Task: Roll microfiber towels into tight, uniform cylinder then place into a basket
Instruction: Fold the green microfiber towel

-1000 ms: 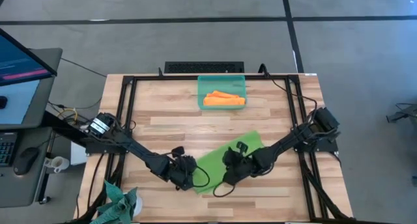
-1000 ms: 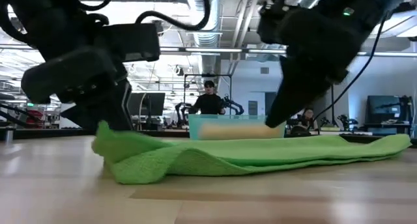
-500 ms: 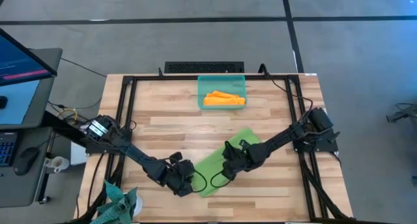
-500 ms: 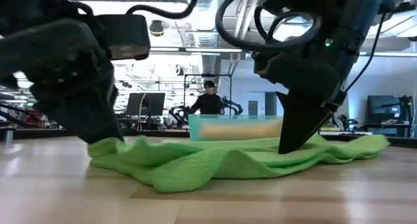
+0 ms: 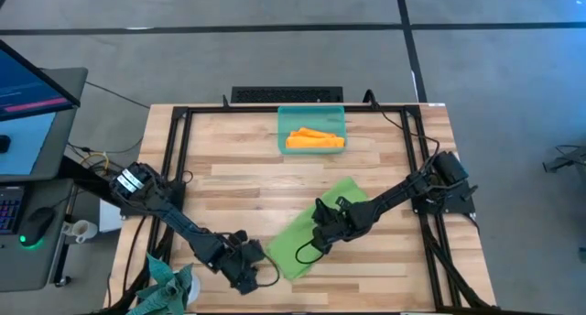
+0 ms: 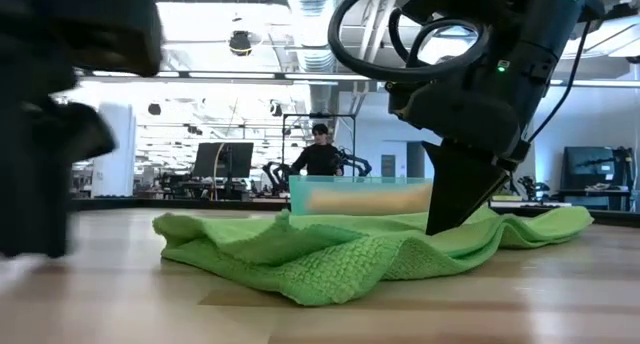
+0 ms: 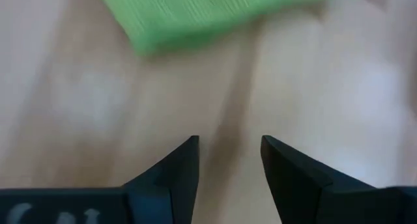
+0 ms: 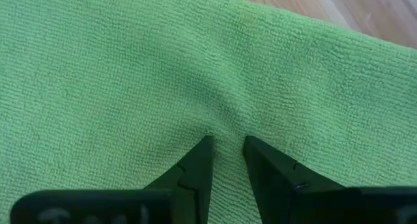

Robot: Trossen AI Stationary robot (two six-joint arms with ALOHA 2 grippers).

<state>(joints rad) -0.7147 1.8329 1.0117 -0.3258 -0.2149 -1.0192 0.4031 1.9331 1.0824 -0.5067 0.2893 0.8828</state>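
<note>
The lime green towel (image 5: pixel 346 194) lies rumpled on the wood table near its middle, and it also shows in the low view (image 6: pixel 330 259). My right gripper (image 5: pixel 319 240) stands on the towel from above, part open. My left gripper (image 5: pixel 249 276) is open and empty over bare wood, near-left of the towel (image 7: pixel 195 15). The teal-green basket (image 5: pixel 282 132) stands at the far middle, with the rolled orange towel (image 5: pixel 315 139) lying in it. My right gripper presses its two parted fingertips onto the green towel (image 8: pixel 225 123), well inside the cloth and away from its edges. The fingers (image 6: pixel 445 209) come from above, pointing down. The towel lies slack on the table in low waves around them.
A dark teal-grey cloth (image 5: pixel 169 287) hangs at the table's near left corner, close to my left arm. A black frame (image 5: pixel 179 159) runs round the table's edges. Bare wood lies between the towel and the basket. A person sits in the room behind the table (image 6: pixel 320 154).
My left gripper has come away from the towel's near-left end and drawn back toward the table's near left corner. That end has dropped onto the table. The towel, flatter a second ago, now lies bunched in waves. My right gripper has come down and stays on the cloth.
</note>
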